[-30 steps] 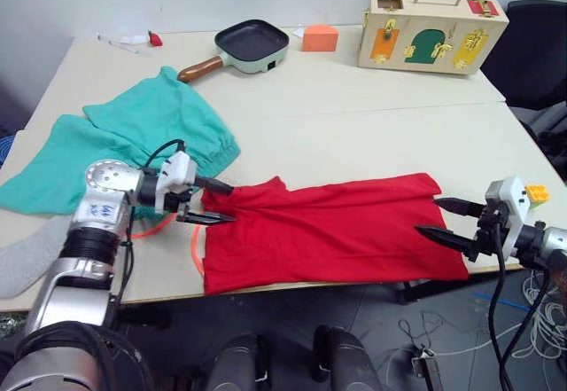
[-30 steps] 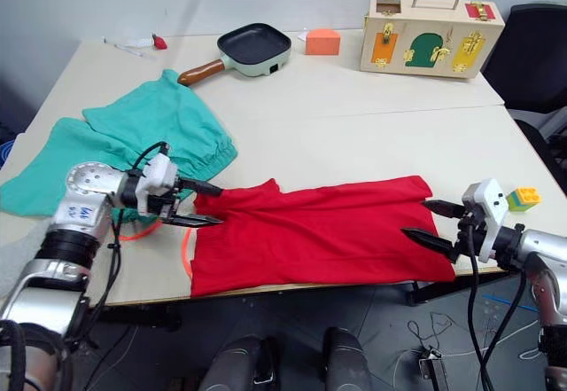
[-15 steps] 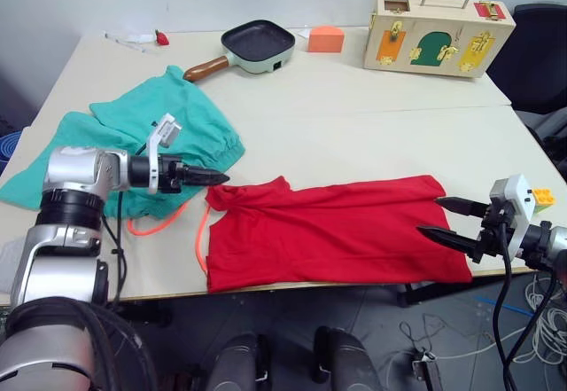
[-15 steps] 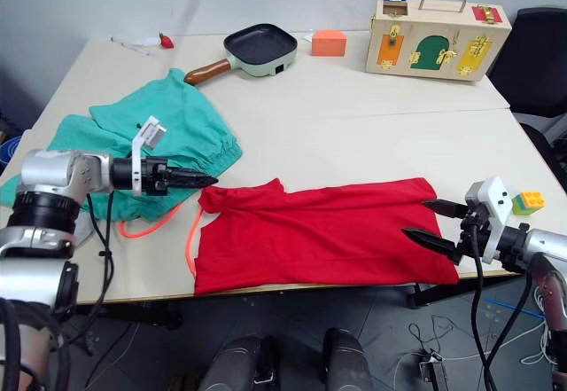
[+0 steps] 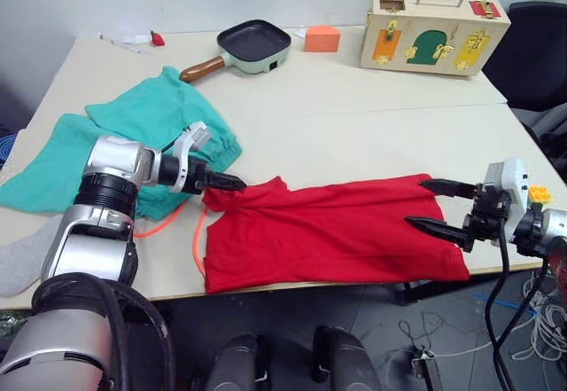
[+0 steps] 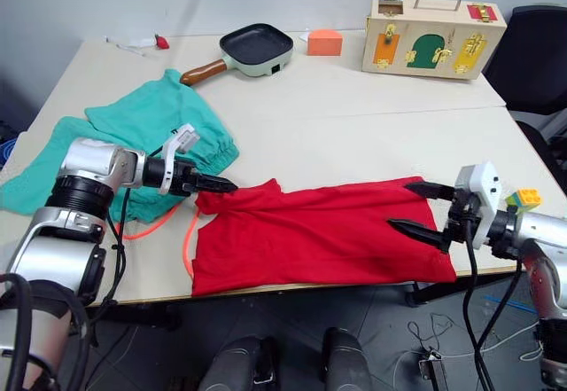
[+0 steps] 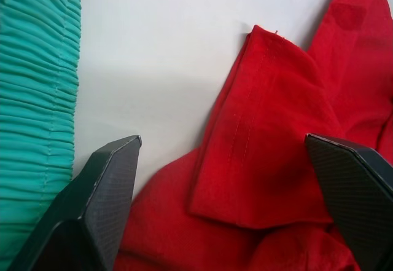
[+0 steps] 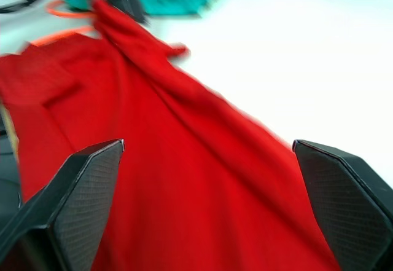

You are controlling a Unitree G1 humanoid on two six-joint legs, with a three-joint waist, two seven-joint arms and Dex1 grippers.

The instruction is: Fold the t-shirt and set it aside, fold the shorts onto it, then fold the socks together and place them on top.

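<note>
2 spread-fingered grippers, left [image 5: 232, 181] and right [image 5: 434, 207], flank the t-shirt [image 5: 328, 231]; the left wrist view adds its folded sleeve hem.

Lab: latch board [image 5: 433, 20], floor cables [image 5: 447, 342]

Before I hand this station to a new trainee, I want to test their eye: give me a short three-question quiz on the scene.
1. True or false: the right pincer is open at the end of the t-shirt.
2. Which garment lies beside the left pincer, on the side away from the t-shirt?
A. socks
B. shorts
C. a towel
3. Fill in: the frying pan lies at the table's ____ edge.

Key: 1 true; 2 B; 3 far.
</note>
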